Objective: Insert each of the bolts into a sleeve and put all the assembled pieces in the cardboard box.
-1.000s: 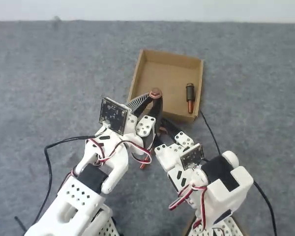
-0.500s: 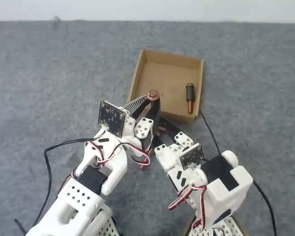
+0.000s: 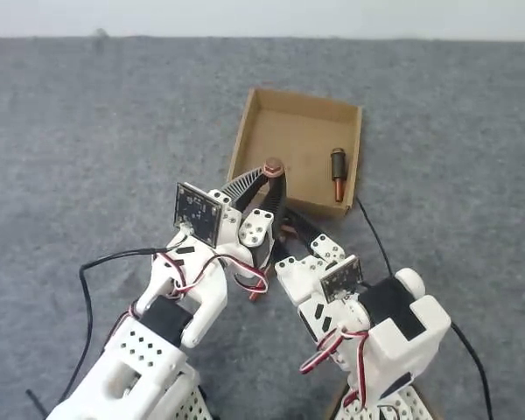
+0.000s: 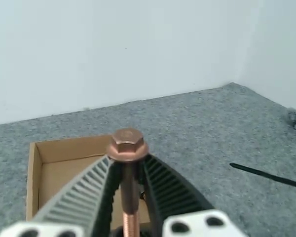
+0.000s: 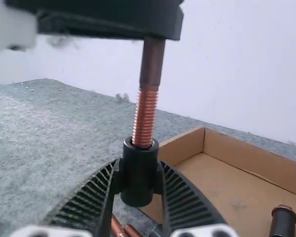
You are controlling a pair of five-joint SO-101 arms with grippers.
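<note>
A: Left gripper [image 4: 128,167]?
B: Clenched on the bolt [image 4: 128,146], which stands upright. Its fingers pinch the smooth shank just under the hex head, and the thread hangs below them.

A: Right gripper [image 5: 138,183]?
B: Grasping the sleeve [image 5: 137,168] around its barrel, mouth up, directly under the left gripper. The bolt's threaded tip is in the mouth and most of the thread is above the rim.

A: How will the parts handle?
B: The bolt looks like metal: stiff, small, dense for its size. The shank is slick, so the ribbed fingers do the holding, and the head just above them should stop it sliding down. The sleeve looks like hard black plastic, light and rigid. Being round, it could roll or twist in the grip if the bolt goes in off-axis.

A: Best hold?
B: I'd keep both as they are. High on the shank leaves the thread free. Mid-barrel on the sleeve keeps the mouth clear and resists tipping.

A: Box [image 3: 353,166]?
B: Just beyond both grippers' tips, open. One finished piece [image 3: 338,173] lies inside by the right wall. Two copper ends [image 5: 117,228] lie on the carpet under the right gripper, likely more bolts, though too little of them shows to be sure.
</note>
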